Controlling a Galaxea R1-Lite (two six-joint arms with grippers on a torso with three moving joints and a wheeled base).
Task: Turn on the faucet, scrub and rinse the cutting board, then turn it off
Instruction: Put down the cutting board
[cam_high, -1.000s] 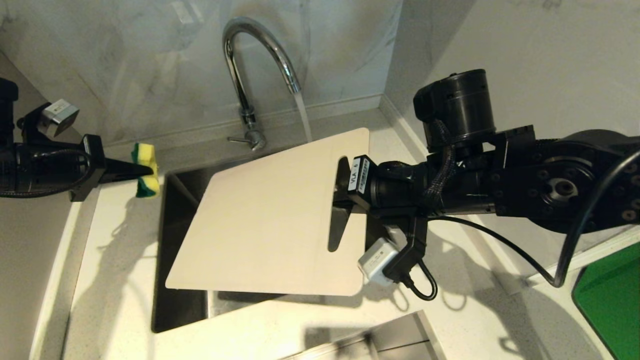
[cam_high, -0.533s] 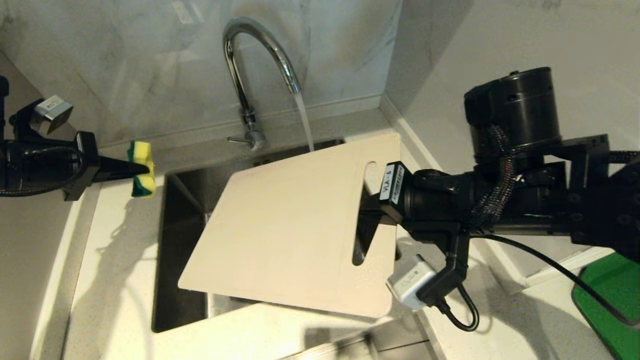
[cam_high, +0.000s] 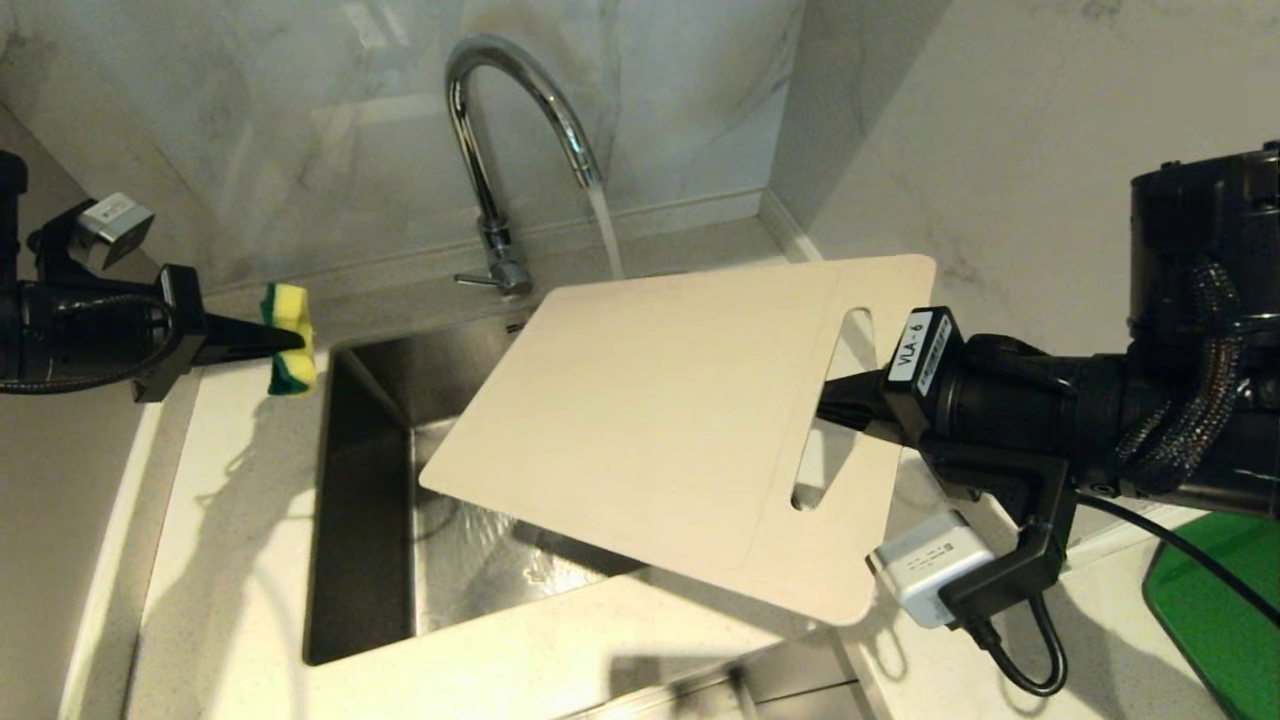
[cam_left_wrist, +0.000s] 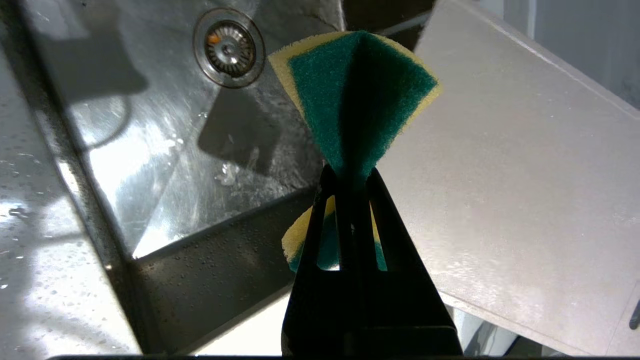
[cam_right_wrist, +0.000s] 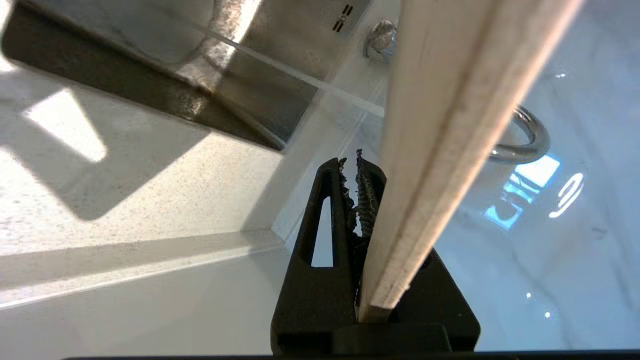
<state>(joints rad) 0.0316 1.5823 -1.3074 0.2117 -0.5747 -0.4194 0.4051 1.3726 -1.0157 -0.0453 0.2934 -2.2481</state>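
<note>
Clamping the cutting board (cam_high: 680, 410) at its slot end, the right gripper (cam_high: 850, 400) holds it above the sink (cam_high: 380, 440).

Faucet (cam_high: 520, 110) glossy chrome; cutting board (cam_high: 660, 400) matt, smooth; sink (cam_high: 370, 420) brushed steel.

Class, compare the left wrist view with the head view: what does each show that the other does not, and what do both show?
Only the left wrist view shows the sink drain. Only the head view shows the faucet, its running water and the right gripper holding the cutting board. Both show the left gripper clamping the sponge, the sink and the board.
</note>
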